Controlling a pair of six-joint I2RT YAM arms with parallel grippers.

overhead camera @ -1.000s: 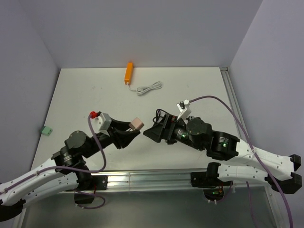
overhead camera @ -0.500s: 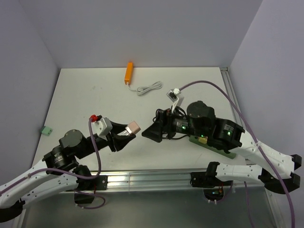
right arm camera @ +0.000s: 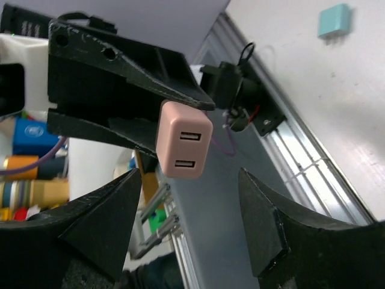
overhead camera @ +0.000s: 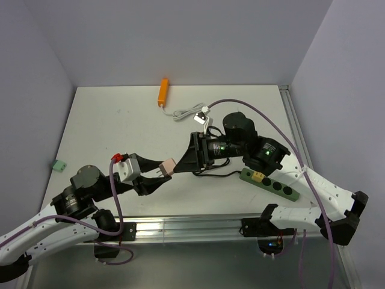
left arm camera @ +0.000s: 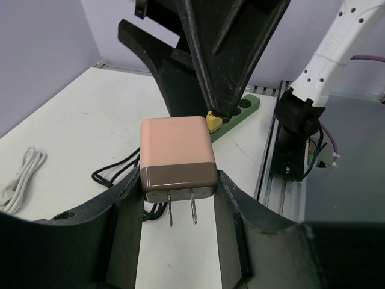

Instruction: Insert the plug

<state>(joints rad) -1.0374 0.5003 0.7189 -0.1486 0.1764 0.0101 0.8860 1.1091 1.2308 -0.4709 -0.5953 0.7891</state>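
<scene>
Left claw [left arm camera: 178, 186]: clenched on the plug [left arm camera: 177, 150], squeezing its brown base. Prongs point back at my wrist, pink end outward. Plug hangs above the table [overhead camera: 120, 120], near-centre.

Right claw [right arm camera: 189, 173]: released. Its fingers [right arm camera: 108, 211] flank the plug's pink end, a gap on each side, no contact.

Power strip [overhead camera: 271, 182] lies flat to the right, below my right arm, with a black cord [overhead camera: 210, 173] looped beside it.

Far side: orange block [overhead camera: 163, 91], coiled white cable [overhead camera: 189, 112].
</scene>
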